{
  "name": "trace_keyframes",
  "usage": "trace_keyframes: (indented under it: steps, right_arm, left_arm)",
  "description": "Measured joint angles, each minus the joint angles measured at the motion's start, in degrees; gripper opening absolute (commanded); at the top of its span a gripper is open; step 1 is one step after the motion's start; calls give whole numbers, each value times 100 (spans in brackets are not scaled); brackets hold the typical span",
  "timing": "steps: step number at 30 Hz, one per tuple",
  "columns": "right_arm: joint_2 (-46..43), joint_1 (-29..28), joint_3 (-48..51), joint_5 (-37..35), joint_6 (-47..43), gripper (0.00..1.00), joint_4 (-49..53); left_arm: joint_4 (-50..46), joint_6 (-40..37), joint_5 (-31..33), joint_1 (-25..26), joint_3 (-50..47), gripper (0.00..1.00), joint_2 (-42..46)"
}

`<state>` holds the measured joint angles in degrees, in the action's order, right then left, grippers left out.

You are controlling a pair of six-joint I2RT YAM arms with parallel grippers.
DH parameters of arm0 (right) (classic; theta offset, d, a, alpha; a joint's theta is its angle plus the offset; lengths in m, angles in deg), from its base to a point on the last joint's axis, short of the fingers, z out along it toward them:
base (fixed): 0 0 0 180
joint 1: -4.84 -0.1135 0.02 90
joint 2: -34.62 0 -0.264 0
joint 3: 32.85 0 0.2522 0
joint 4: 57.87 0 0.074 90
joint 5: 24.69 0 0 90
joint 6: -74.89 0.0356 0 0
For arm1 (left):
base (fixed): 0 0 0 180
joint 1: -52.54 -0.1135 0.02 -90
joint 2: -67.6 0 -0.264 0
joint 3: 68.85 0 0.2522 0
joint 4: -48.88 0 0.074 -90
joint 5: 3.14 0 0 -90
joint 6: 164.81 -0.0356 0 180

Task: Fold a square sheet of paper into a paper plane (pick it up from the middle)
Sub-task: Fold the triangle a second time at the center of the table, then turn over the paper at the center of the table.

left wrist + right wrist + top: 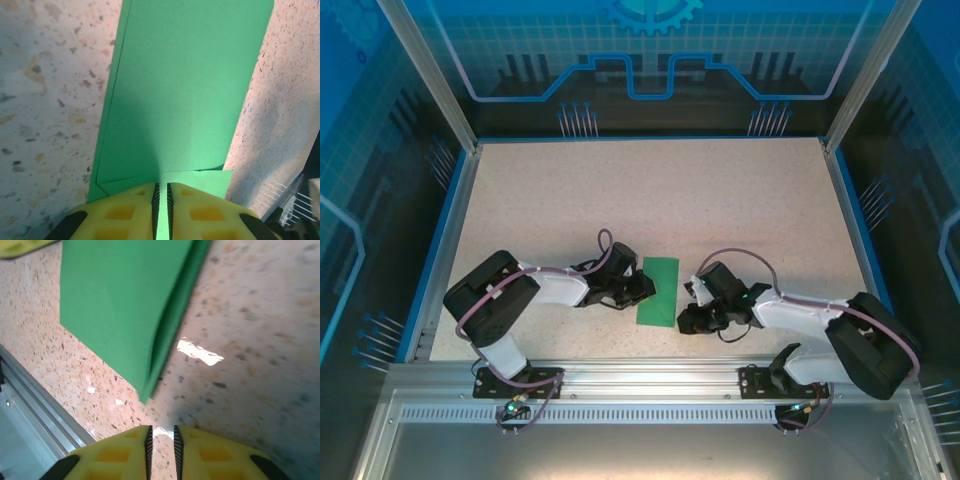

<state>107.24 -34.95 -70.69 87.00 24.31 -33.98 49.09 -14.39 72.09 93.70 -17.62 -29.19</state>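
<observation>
At the left, our left gripper (pixel 161 194) comes in from the left edge of the tabletop (pixel 650 190); its jaws are pressed almost together, resting on top of the square sheet of paper (pixel 180 85) at the sheet's left long edge, a sliver of green showing in the slit between the pads; that arm already has contact.

In the middle, the sheet lies as a narrow folded rectangle close to the tabletop's near edge and about halfway along it; its long axis runs from the near edge toward the far edge, leaning slightly; the right wrist view shows two layers gaping a little along the right-hand side, so we judge the fold is not yet pressed flat.

At the right, our right gripper (pixel 161 432) sits apart from the paper, just off its near right corner; the jaws stand a narrow gap apart with bare tabletop between them, gripping nothing.

From that gripper the sheet lies ahead and to the left; we judge the next crease depends on the right arm reaching across the short axis to meet the right long edge while the left one anchors the opposite side.
</observation>
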Motion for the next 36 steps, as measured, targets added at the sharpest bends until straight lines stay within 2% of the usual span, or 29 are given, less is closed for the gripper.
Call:
trace_keyframes:
  steps: [1, 5, 7, 13, 25, 36]
  right_arm:
    - [-133, 52, -24, -66, -2, 34, 118]
    - [-385, 302, -332, -291, 2, 41, 367]
    - [-317, 372, -538, -334, 17, 42, 365]
    - [297, 385, -874, -282, 85, 52, 87]
    - [881, 385, -894, -170, 111, 53, -214]
    - [1121, 391, -894, -151, 160, 50, -422]
  left_arm:
    - [-35, -37, 13, 0, 0, 19, 20]
    - [-188, -70, 55, 0, 13, 21, 98]
    - [-238, -83, 55, 0, 35, 23, 114]
    - [-472, -109, 63, 0, 39, 28, 420]
    - [-647, -258, 98, 0, 66, 25, 684]
    - [-688, -385, 94, 0, 280, 22, 339]
